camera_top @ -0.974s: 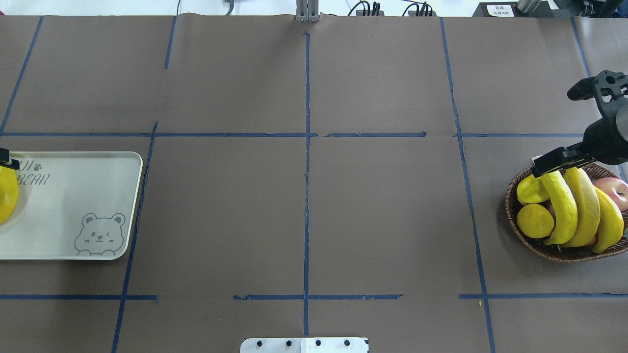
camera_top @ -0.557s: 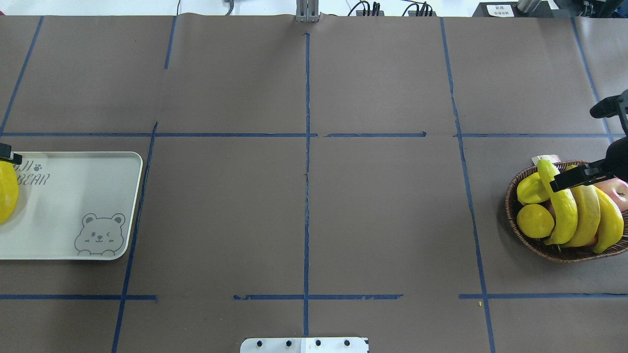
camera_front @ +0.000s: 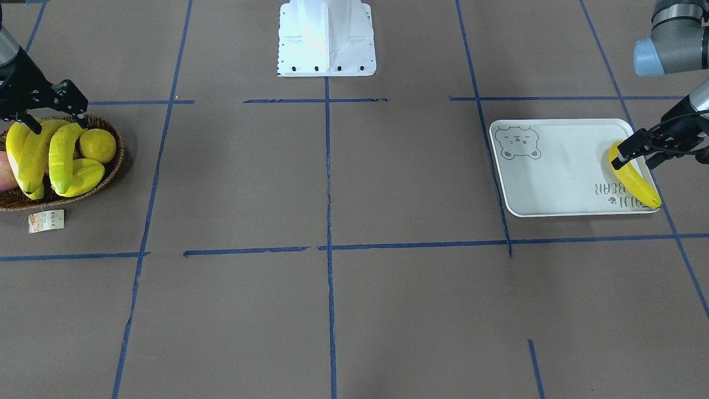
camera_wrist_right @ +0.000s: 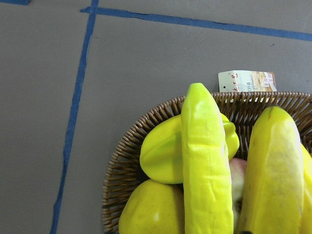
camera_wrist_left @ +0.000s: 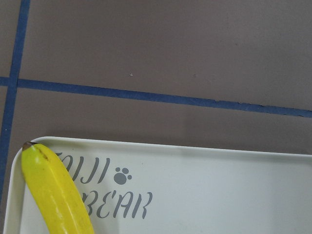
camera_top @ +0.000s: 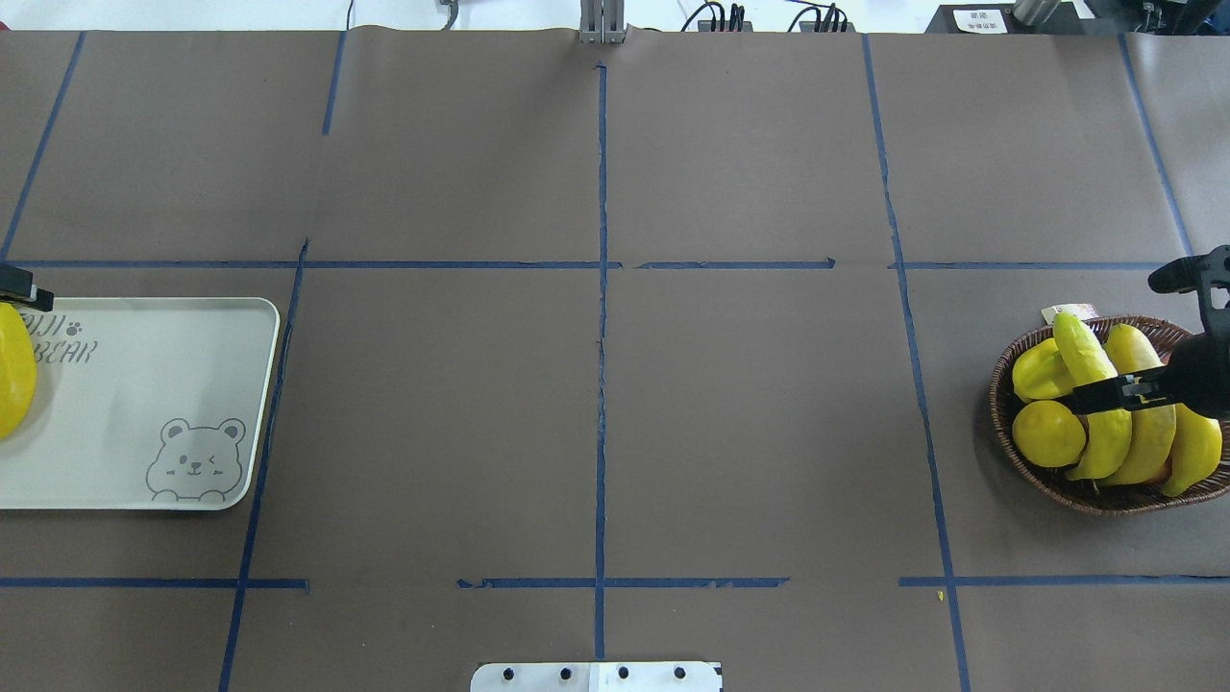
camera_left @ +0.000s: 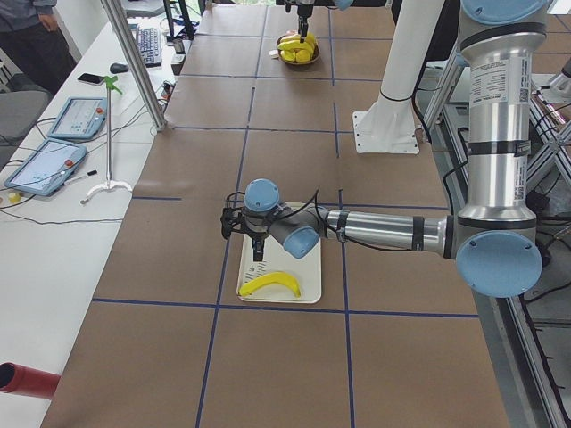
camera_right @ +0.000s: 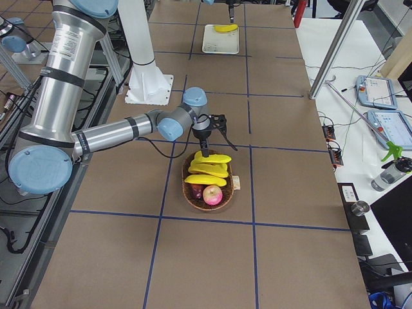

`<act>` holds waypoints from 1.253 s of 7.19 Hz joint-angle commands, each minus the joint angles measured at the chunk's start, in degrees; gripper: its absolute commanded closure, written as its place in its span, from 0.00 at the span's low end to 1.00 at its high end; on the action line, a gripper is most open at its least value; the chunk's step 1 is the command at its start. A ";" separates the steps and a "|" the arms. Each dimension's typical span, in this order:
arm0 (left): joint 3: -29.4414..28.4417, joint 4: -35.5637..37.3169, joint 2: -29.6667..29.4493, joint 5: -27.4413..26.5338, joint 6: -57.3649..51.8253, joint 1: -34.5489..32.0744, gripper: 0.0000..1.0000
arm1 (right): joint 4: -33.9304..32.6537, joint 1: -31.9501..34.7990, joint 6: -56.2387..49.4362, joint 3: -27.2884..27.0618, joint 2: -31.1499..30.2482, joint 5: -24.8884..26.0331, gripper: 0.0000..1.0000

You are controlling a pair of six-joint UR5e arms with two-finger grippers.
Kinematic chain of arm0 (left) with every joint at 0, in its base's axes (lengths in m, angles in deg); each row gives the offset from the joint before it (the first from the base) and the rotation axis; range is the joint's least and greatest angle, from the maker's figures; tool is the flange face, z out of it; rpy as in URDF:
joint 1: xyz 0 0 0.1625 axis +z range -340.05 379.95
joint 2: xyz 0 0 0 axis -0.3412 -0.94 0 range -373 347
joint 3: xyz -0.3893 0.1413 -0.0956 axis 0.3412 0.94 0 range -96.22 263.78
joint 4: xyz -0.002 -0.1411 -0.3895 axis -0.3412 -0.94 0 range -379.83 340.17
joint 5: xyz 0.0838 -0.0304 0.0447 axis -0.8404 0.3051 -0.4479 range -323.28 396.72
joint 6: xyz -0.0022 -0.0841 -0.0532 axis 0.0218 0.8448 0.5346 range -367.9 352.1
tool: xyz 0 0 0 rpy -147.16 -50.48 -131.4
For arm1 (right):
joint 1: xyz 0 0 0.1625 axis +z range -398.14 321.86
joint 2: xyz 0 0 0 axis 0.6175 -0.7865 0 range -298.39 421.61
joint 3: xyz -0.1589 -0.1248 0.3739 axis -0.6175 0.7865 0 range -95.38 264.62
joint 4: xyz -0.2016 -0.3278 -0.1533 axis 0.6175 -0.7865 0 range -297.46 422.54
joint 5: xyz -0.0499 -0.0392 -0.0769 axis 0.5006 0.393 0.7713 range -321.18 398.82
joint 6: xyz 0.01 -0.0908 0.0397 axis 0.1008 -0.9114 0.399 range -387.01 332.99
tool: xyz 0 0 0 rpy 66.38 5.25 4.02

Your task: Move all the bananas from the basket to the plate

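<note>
Task status: one of four done. One banana (camera_front: pixel 637 185) lies on the plate (camera_front: pixel 554 166), along its edge, with one tip directly beneath my left end effector (camera_front: pixel 636 157), whose fingers stand apart and hold nothing. Three bananas (camera_top: pixel 1148 437) lie in the basket (camera_top: pixel 1086 495), under my right end effector (camera_top: pixel 1115 344), which is spread wide and empty; I judge a grasp is next. The lemon (camera_top: pixel 1047 432) stays put. Limits: the overhead view cuts off the plate's banana and most of my left end effector. Neither wrist view shows fingers. I cannot tell whether my right finger touches a banana.
</note>
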 commanded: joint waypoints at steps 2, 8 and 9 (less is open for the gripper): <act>0.08 0.07 0.18 -0.29 -0.07 0.00 0.00 | 0.13 -1.60 0.43 1.23 -0.39 1.43 0.21; -0.01 0.07 0.35 -0.29 -0.07 0.09 0.00 | 0.13 -2.57 -0.45 5.18 1.19 1.43 0.50; -0.01 0.07 0.35 -0.29 -0.07 0.01 0.00 | 0.13 -2.57 -0.45 5.18 1.19 1.43 0.55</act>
